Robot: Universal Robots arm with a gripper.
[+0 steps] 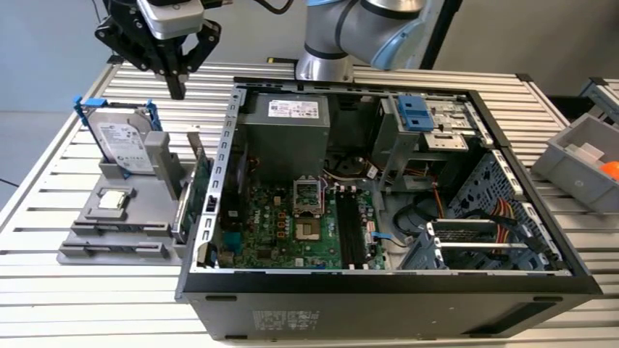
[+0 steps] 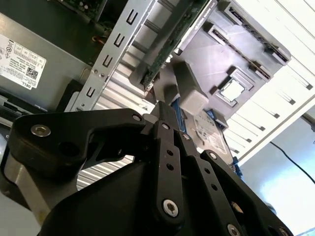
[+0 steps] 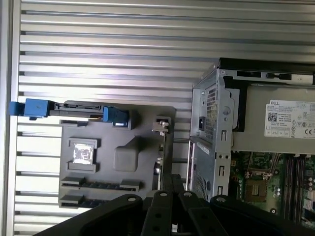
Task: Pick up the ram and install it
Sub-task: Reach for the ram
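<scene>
Early going here: the ram has not been lifted. It stands on edge in the grey fixture, in the long low holders at the near end, and nothing is touching it. The second wrist view shows an expansion card's green board rising out of its grey holder. The gripper hangs high above the far end of that fixture, well clear of the stick, with its fingers drawn together and nothing between them. So the grasp is undone, and so is the carry and the seating. On the motherboard, the long black memory slots look vacant from here, so I judge the whole install is left to do. The hard drive stands upright in its blue-trimmed frame, and the square processor lies flat just in front of it; both are parked on the fixture and untouched. As for writing, there is plenty of it. A white printed sticker sits on the power supply at the back of the case and shows again in the first wrist view with barcode blocks and rows of marks. The hard drive carries a pale label on its face. A small grey printed panel sits on the case's near wall.
</scene>
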